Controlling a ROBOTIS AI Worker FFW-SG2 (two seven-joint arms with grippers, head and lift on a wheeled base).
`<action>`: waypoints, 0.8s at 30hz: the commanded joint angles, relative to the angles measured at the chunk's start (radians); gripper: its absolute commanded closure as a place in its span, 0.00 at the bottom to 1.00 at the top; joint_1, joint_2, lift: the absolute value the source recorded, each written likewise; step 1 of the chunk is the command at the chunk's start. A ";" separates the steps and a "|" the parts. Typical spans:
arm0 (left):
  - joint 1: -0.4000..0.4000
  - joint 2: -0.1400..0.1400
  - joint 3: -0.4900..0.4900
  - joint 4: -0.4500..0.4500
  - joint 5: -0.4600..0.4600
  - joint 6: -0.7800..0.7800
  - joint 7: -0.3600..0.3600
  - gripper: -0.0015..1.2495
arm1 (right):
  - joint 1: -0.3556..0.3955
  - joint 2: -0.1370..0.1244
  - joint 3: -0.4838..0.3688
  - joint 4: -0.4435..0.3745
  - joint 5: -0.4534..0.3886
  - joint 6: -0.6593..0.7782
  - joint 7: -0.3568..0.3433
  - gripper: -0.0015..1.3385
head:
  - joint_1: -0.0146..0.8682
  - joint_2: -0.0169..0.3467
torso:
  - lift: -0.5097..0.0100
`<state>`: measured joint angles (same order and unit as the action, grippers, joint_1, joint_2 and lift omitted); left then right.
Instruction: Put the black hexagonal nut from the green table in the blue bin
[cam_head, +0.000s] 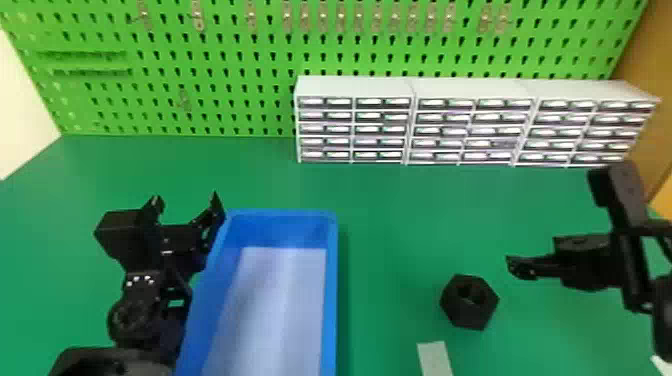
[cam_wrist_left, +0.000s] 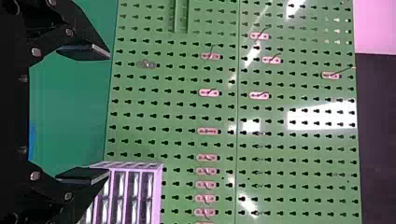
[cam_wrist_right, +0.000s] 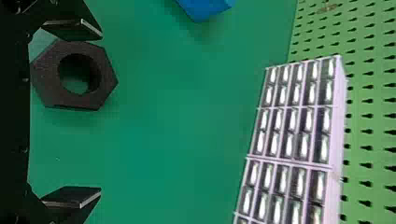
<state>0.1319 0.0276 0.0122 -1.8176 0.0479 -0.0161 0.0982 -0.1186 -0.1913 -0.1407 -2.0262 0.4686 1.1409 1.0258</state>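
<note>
- Black hexagonal nut (cam_head: 466, 316): flat on green table (cam_head: 390, 210), right of blue bin (cam_head: 331, 280), hole up, so side faces look graspable.
- Right gripper (cam_wrist_right: 100, 112): farther right of bin than nut, jaws spread and empty, presumably to straddle it.
- Left gripper (cam_head: 187, 198): just left of bin, jaws apart, empty; probably placed clear of the drop.

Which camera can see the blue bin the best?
The head view. It looks down into the blue bin, so you can see its bottom and sides, though the near end is cut off. The right wrist view catches a corner of it, and the left wrist view a thin blue strip.
</note>
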 joint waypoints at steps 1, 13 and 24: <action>0.000 0.000 0.000 0.003 -0.002 -0.001 0.000 0.30 | -0.004 0.000 0.009 0.030 0.033 0.000 0.030 0.10 | 0.76 0.20 | 0.80; -0.003 0.000 -0.002 0.004 -0.003 -0.001 0.000 0.30 | -0.027 -0.002 0.058 0.067 0.197 0.005 0.186 0.10 | 0.76 0.20 | 0.80; -0.002 0.000 -0.002 0.004 -0.003 -0.001 0.000 0.30 | -0.039 -0.005 0.092 0.095 0.295 0.020 0.286 0.10 | 0.76 0.20 | 0.80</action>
<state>0.1291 0.0276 0.0107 -1.8132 0.0444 -0.0169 0.0982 -0.1527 -0.1962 -0.0586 -1.9445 0.7399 1.1590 1.2973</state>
